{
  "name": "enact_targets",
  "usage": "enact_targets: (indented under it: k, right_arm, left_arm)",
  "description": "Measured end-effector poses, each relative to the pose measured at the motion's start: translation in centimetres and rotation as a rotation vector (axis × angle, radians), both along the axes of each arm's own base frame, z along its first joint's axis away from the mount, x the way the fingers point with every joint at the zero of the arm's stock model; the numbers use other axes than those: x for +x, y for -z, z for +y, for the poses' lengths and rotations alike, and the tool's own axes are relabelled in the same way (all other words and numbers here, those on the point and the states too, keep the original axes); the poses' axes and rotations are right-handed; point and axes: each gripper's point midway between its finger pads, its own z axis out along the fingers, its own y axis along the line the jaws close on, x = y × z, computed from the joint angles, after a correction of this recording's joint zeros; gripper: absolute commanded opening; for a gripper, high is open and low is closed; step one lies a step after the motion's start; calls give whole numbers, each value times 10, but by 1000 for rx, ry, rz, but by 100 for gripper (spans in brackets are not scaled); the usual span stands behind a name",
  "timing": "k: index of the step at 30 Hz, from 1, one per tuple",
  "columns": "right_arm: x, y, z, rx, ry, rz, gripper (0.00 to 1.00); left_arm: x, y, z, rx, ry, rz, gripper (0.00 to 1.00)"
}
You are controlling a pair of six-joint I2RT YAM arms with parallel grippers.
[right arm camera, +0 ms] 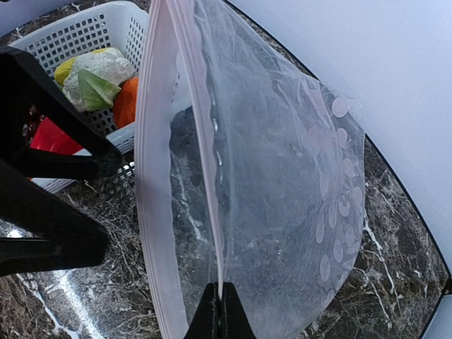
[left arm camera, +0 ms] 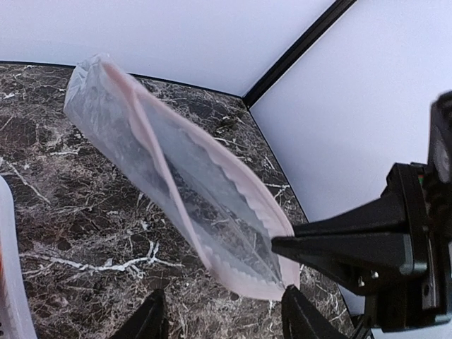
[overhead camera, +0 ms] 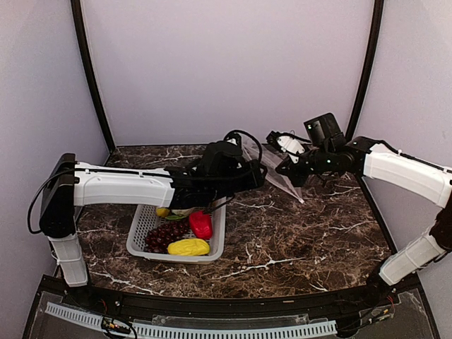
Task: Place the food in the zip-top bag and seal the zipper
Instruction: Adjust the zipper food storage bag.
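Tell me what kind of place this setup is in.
Probably a robot-testing booth, not a kitchen: plain pale walls with black poles enclose a marble-patterned table, and the food in the basket is toy produce.

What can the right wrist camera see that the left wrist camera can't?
Only the right wrist view shows the white cauliflower with green leaves and the orange piece in the pale mesh basket, plus the white round dots printed on the clear plastic zip-top bag. Both wrist views show the black corner pole. Both show that bag, its pinkish zipper strip, the dark marbled table, the open left gripper and the right gripper shut on the bag's edge.
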Motion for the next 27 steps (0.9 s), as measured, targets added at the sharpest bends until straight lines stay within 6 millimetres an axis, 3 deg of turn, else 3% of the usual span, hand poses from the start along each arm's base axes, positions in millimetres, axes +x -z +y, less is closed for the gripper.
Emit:
enact_targets:
  k: [5,14,17,20,23,27]
  right_arm:
    - [-5,-2,3,26,-16,19,0]
    - [-9,-23,-4,46,3,-26,0]
    - [-5,-27,-10,37,31,-58,1]
    - [-1,-27,-14,22,55,-76,12]
    - [3,-23,-16,3,70,-82,37]
    - [10,-7,-16,-32,93,-53,44]
  left_arm:
    - [17,1,-13,-36,-72,26,49]
    - [35,21,-16,-54,-155,80,4]
    - [36,27,-16,-51,-162,87,1]
    - [37,27,-17,-55,-161,85,1]
    - [38,20,-20,-83,-153,74,1]
    - [39,12,-24,-119,-144,58,1]
